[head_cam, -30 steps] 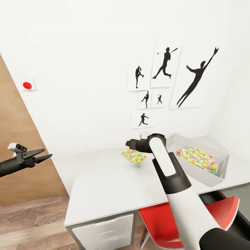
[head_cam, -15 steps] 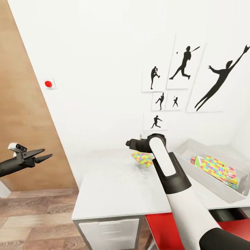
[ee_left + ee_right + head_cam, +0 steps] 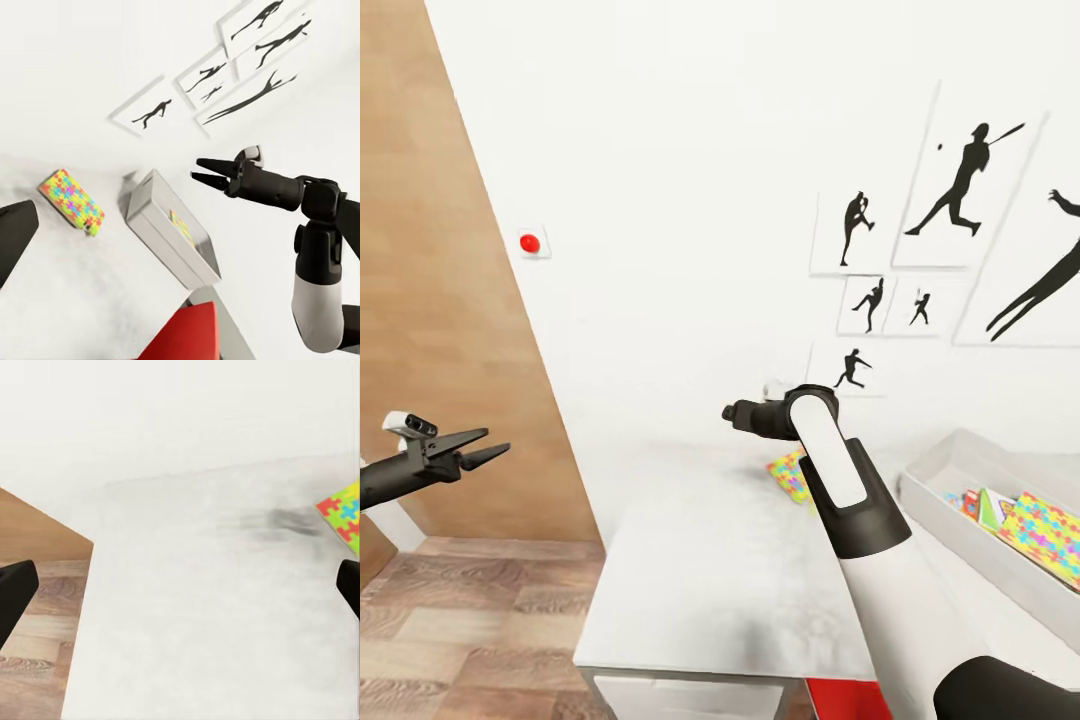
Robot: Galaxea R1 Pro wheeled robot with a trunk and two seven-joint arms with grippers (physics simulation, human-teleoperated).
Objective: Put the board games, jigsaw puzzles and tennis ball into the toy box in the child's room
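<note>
Judging by what lies in the toy box (image 3: 960, 480), we are partway through: at least two colourful flat boxes already sit inside it, though we cannot tell which are board games and which puzzles. One jigsaw puzzle (image 3: 72, 201) is left out on the counter (image 3: 720, 560), just past our right gripper (image 3: 202, 169) and slightly to its right, beside the toy box's near end. It is a thin, flat box printed with bright interlocking pieces, lying level. We see no tennis ball, and the bed is out of view, so what remains there is unknown. Our right gripper hangs above the counter with its fingers parted and nothing between them; our left gripper (image 3: 490, 446) is held out off the counter's side, slightly open and empty too.
</note>
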